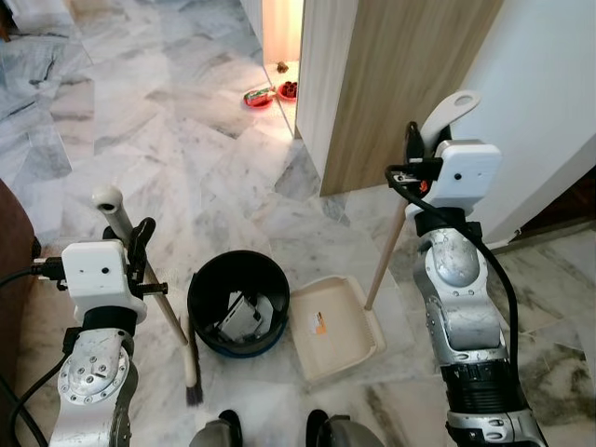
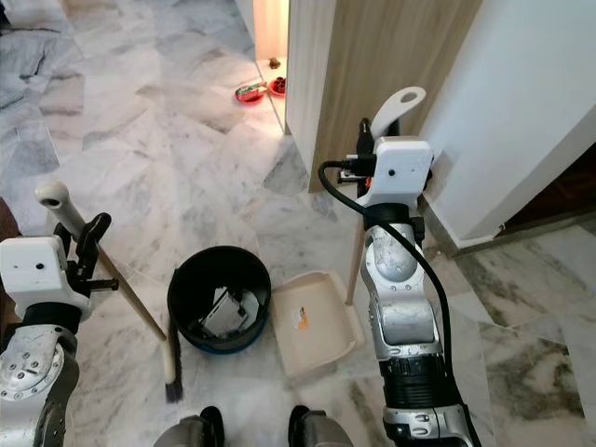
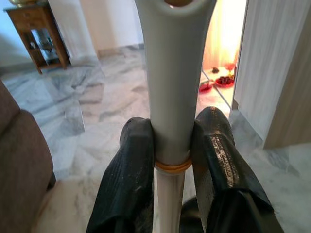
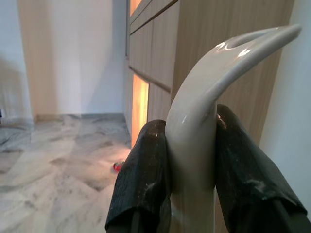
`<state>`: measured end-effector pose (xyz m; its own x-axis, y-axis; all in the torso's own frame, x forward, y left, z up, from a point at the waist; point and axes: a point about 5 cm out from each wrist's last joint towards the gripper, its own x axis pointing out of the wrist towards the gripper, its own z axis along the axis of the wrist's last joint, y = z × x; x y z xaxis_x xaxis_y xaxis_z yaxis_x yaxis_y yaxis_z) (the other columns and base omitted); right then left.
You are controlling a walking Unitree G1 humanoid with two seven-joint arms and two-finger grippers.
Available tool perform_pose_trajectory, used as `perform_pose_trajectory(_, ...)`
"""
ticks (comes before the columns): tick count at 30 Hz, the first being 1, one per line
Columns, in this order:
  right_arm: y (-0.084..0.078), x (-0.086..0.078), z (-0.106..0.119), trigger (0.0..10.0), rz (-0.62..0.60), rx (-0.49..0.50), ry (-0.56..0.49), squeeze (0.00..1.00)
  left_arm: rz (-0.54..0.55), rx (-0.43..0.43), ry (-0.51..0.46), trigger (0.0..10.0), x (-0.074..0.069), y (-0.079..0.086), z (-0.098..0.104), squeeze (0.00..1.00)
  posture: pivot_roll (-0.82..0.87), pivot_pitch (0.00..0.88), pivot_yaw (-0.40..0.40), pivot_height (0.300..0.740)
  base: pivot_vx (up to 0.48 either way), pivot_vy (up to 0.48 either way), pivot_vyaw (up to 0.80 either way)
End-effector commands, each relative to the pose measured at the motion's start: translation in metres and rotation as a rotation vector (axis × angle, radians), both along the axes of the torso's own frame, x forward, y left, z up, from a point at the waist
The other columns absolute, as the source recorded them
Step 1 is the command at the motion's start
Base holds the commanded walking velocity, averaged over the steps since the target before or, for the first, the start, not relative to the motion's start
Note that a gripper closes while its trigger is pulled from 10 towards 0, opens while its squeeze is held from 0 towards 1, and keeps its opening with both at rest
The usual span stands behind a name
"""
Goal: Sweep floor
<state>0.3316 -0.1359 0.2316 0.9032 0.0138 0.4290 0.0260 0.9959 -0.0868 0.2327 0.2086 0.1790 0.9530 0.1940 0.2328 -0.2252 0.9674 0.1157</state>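
While the left pincer (image 3: 170,145) pinches the broom (image 1: 154,289) and the right pincer (image 4: 192,155) pinches the dustpan (image 1: 335,326) handle, a black bin (image 1: 237,303) stands between and below them.

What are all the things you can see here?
Broom: one, wooden stick, dark bristles, left of the bin.
Bin: one, black, on the floor, some rubbish inside.
Dustpan: one, cream, right of the bin.
Bowls: two, red, by the lit doorway.
Side table: one, brown wood, far corner.
Left end effector: one, black, shut on the broom.
Right end effector: one, black, shut on the dustpan handle.
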Motion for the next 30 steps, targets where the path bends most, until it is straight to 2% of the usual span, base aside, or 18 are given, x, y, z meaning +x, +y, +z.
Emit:
perform_pose_trajectory(1,0.0028,-0.0002,0.0091,10.0,0.021,0.003,-0.035,0.0,0.013,0.006,-0.037,10.0,-0.0056,0.0006,0.0064,0.0,-0.04,0.225,-0.041,0.74,-0.259,0.0,0.0)
perform_pose_trajectory(18,0.0,0.0,0.0067,10.0,0.017,-0.018,-0.032,0.0,0.007,0.005,-0.034,10.0,-0.0083,-0.001,0.0046,0.0,-0.03,0.197,-0.037,0.74,-0.278,0.0,0.0)
perform_pose_trajectory(30,-0.0015,0.0009,0.0042,10.0,0.014,-0.013,-0.018,0.0,0.005,0.01,-0.032,10.0,-0.0065,-0.0009,0.0049,0.0,-0.03,0.216,-0.039,0.74,-0.285,0.0,0.0)
